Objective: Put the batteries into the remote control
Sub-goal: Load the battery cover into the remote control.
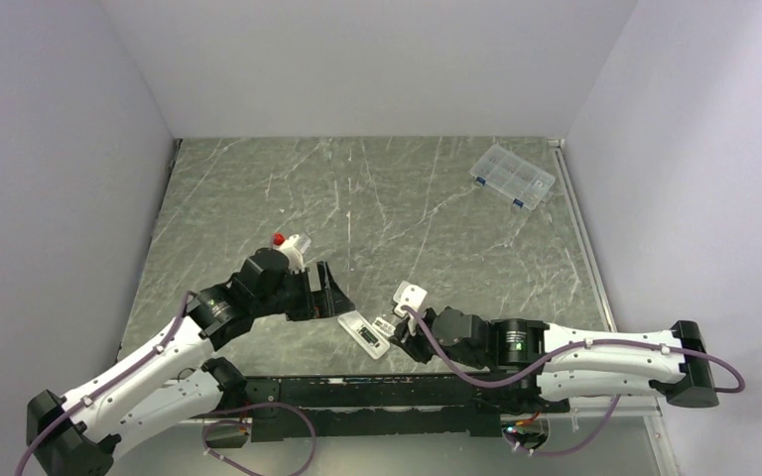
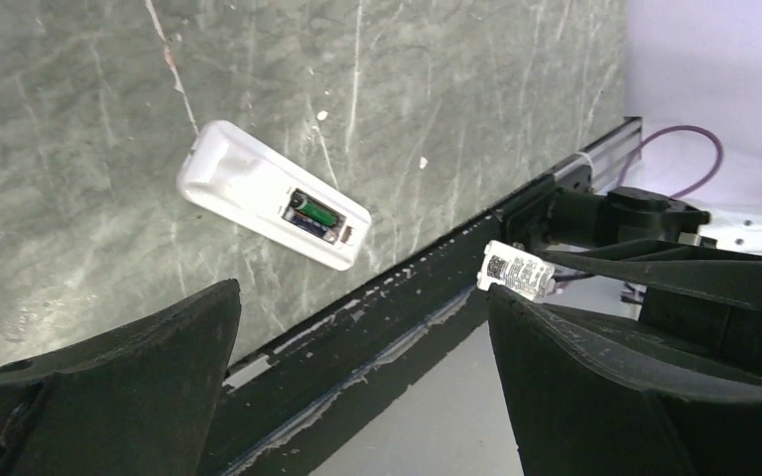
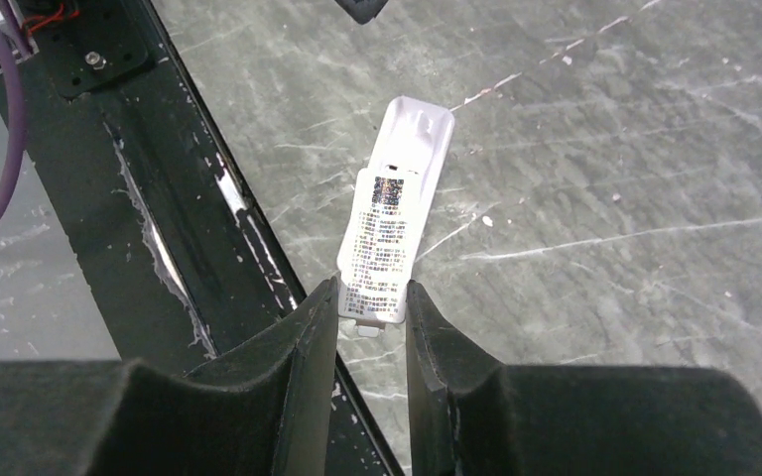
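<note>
**A robot lab's test cell**

Plain pale wall panels (image 1: 377, 59) box in a grey marble-patterned table (image 1: 377, 198) on three sides. Two white-and-black robot arms, the left arm (image 1: 149, 367) and the right arm (image 1: 605, 352), are bolted to a black mounting rail (image 1: 357, 397) at the near edge, and purple cables (image 3: 12, 119) loop along them. A metal rail (image 1: 582, 238) runs down the table's right side, and a clear compartmented parts box (image 1: 512, 177) sits near the far right corner. All of it marks a bench built for robot handling trials
</note>
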Available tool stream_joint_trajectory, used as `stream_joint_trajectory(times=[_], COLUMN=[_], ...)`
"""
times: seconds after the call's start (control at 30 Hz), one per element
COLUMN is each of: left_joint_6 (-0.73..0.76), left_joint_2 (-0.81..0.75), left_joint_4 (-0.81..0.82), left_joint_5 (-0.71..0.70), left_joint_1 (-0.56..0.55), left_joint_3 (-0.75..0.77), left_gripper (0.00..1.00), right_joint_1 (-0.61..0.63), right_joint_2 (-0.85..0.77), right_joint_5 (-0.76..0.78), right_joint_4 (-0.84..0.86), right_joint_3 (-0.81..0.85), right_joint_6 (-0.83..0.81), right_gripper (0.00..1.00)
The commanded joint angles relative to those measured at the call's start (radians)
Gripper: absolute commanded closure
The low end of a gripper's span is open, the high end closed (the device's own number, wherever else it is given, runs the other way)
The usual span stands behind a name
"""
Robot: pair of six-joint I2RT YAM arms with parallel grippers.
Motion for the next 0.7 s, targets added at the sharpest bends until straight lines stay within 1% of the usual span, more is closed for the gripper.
stream_joint_trajectory(times=[0.0, 0.2, 0.37, 0.53, 0.67], left_joint_6=[0.053, 0.079, 0.091, 0.102, 0.114], left_joint_2=[0.015, 0.06, 0.102, 0.135, 0.166], left_joint_4=[0.009, 0.03, 0.064, 0.101, 0.139], left_joint_5=[-0.06, -0.118, -0.139, -0.17, -0.183], left_joint_1=[0.001, 0.002, 0.001, 0.001, 0.002], left_joint_3=[0.006, -0.035, -0.061, -0.078, -0.095], left_gripper=[0.01, 0.01, 0.01, 0.0, 0.0], right_joint_1=[0.004, -0.003, -0.025, -0.066, -0.12], right_joint_2=[0.036, 0.097, 0.154, 0.218, 0.265], right_joint_5=[0.026, 0.007, -0.025, -0.071, -0.149], right_joint_4=[-0.012, -0.009, -0.01, -0.001, 0.004], right_joint_3=[0.041, 0.051, 0.072, 0.086, 0.101], right_joint_6=[0.078, 0.11, 0.122, 0.137, 0.148], right_gripper=[0.9, 0.91, 0.91, 0.9, 0.89])
